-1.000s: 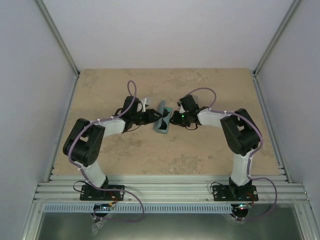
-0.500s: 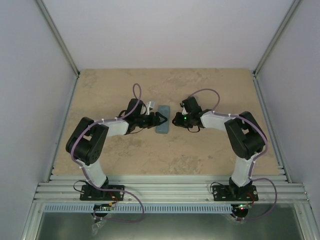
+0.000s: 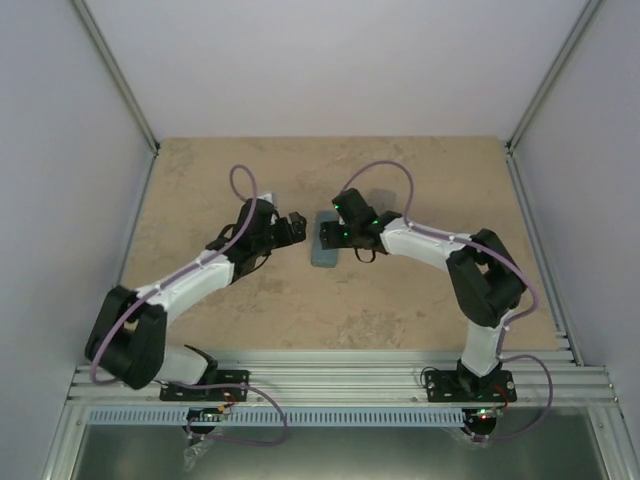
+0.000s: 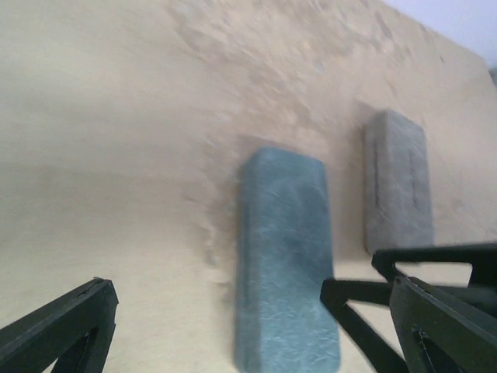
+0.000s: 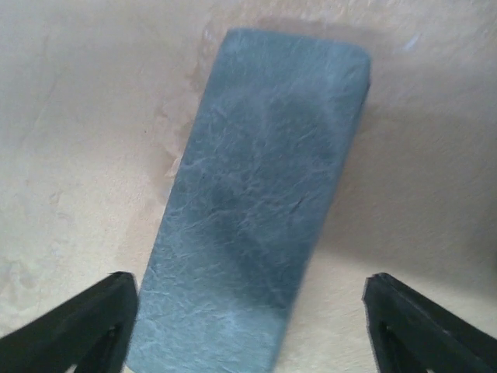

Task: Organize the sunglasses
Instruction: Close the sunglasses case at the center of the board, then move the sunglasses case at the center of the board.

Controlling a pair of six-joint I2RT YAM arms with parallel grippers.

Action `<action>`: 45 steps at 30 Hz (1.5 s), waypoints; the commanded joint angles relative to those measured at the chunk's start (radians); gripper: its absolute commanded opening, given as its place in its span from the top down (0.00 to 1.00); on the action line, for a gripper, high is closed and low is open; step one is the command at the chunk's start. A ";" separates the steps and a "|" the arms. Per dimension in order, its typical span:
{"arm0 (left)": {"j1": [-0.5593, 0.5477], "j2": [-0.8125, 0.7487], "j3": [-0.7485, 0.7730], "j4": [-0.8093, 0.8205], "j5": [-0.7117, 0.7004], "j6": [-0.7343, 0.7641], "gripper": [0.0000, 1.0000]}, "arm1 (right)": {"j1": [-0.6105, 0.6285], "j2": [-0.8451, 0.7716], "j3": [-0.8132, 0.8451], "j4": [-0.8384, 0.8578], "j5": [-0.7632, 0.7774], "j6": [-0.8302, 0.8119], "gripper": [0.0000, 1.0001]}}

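**A:** From above, what do we have?

**B:** We see a blue-grey case (image 3: 322, 255) lying shut on the mottled beige tabletop (image 3: 420, 310). The left claw (image 3: 295, 226) hangs just beside the case's left edge. The right claw (image 3: 333, 231) is over its far right corner. Pale walls (image 3: 350, 60) stand behind the case and to either side, and a ribbed metal rail (image 3: 340, 380) runs well in front of it.

**A:** And the sunglasses?

**B:** We can find neither pair there. The lid hides whatever the case holds.

**A:** The left wrist view?

**B:** We see the left claw's fingers (image 4: 62, 330) spread wide, gripping nothing, with the case on the tabletop beyond them. To the right of it and farther off, apart from it, lies a grey case (image 4: 397, 183), also shut. We see no glasses here either.

**A:** And the right wrist?

**B:** Our right claw is open too, but less wide, and holds nothing. The blue-grey case lies lengthwise between its two fingers (image 5: 85, 326) and beyond them, with beige tabletop on every side. We cannot tell what is inside.
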 commanded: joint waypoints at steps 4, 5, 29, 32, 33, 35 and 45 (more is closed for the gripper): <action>0.002 -0.218 -0.075 -0.134 -0.304 -0.087 0.01 | 0.099 0.140 0.149 -0.160 0.169 0.038 0.05; 0.002 -0.237 -0.083 -0.141 -0.304 -0.091 0.01 | 0.109 0.158 0.171 -0.175 0.182 0.047 0.03; 0.003 -0.457 -0.120 -0.211 -0.203 -0.071 0.01 | 0.092 0.225 0.270 -0.315 0.323 0.173 0.39; 0.003 -0.486 -0.097 -0.234 -0.203 -0.039 0.01 | 0.045 0.231 0.272 -0.269 0.311 0.166 0.38; 0.002 -0.503 -0.087 -0.243 -0.201 -0.031 0.01 | 0.027 0.237 0.276 -0.256 0.300 0.163 0.39; 0.002 -0.525 -0.075 -0.250 -0.191 -0.017 0.00 | -0.002 0.259 0.303 -0.244 0.279 0.152 0.38; 0.002 -0.523 -0.009 -0.344 -0.154 -0.046 0.01 | -0.043 0.391 0.467 -0.295 0.200 0.121 0.34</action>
